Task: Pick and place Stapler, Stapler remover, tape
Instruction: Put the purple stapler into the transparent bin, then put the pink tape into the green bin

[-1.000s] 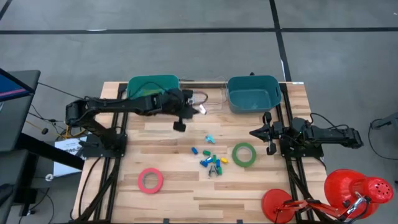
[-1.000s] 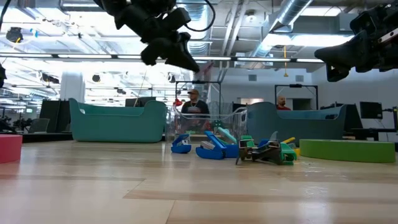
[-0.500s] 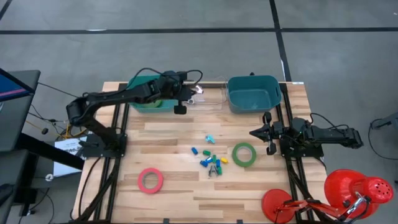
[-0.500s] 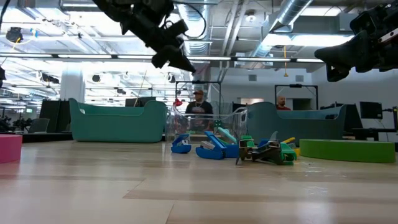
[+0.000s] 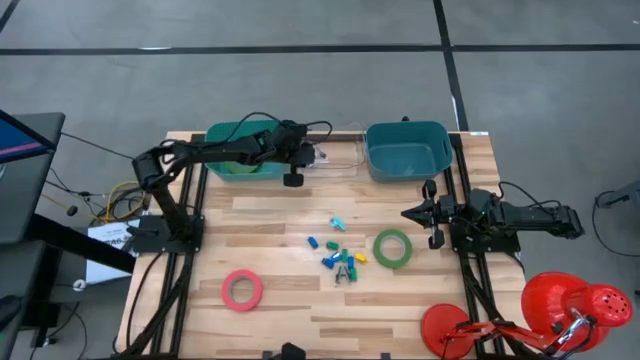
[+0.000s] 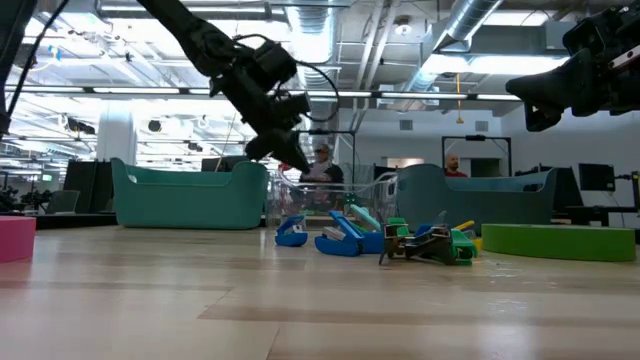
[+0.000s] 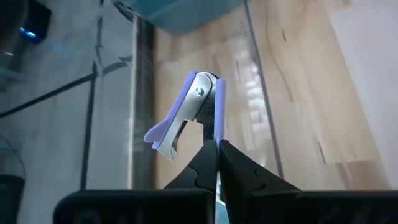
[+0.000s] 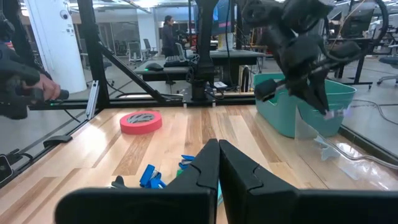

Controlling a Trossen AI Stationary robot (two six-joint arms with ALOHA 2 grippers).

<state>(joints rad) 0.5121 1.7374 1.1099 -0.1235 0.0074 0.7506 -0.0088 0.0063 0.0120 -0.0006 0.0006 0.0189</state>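
While the left gripper (image 7: 217, 144) hangs over the clear tray (image 5: 340, 165) between the two teal bins, its fingers are clamped on a pale purple staple remover (image 7: 189, 112), so the step in hand looks like the drop-off. Next it needs to lower a little and let go inside the tray's walls. The right gripper (image 8: 218, 148) waits closed near the table's right edge, beside the green tape (image 5: 392, 247); the red tape (image 5: 242, 290) lies at the front left.
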